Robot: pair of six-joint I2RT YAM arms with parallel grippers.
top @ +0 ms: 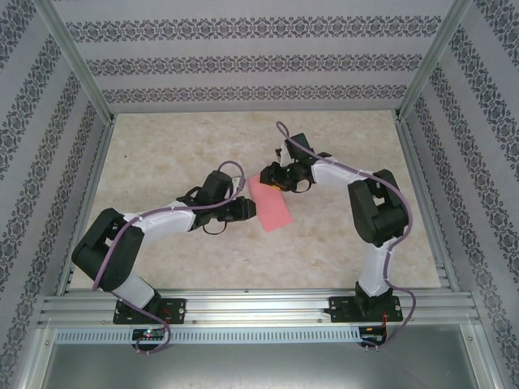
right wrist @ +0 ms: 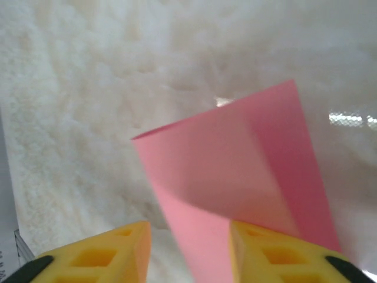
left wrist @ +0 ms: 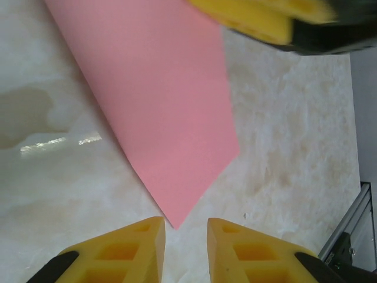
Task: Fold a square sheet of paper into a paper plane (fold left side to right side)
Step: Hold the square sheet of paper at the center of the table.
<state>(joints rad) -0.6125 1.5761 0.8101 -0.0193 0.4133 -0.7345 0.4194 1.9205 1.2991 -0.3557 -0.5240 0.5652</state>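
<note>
mid-table, the thin pink-red paper sheet [top: 272, 207] looks folded in half only; left gripper [left wrist: 185, 227] and right gripper [right wrist: 188, 227] stand parted, empty.

"What closes the space in?"
"Walls [top: 243, 61] papered in grey ornamental bands, with aluminium posts [top: 75, 61] at the corners."
"And the surface?"
"A glossy beige marbled tabletop [top: 186, 154] with a streak of glare [left wrist: 59, 143], perhaps from overhead lighting. Slotted rails [top: 259, 306] run along the near edge."

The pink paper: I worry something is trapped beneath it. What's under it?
The marbled table shows all round the pink paper, and in the right wrist view one pink layer overlaps another. The patch directly beneath the sheet is covered.
</note>
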